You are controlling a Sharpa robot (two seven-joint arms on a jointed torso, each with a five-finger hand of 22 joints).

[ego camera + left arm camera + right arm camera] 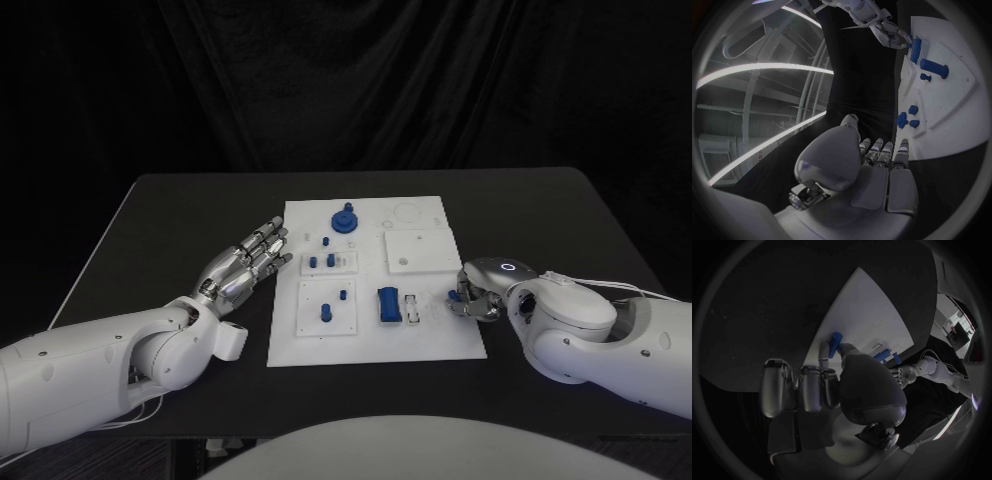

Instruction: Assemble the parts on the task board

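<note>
The white task board (433, 335) lies mid-table, with a round blue knob (345, 218) near its far edge. Several small blue pegs (330, 261) stand in it left of centre. A blue block (389, 305) lies near the front beside a pale small piece (414, 310). My left hand (245, 265) hovers open by the board's left edge, fingers stretched forward and holding nothing; the left wrist view shows the left hand (873, 165) beside the board (961, 110). My right hand (476, 295) is curled at the board's right edge. It pinches a small blue peg (836, 343) between thumb and finger.
Two raised white square plates sit on the board, one at the far right (421, 252) and one at the near left (329, 318). Black table (188, 220) surrounds the board on all sides, and a dark curtain hangs behind it.
</note>
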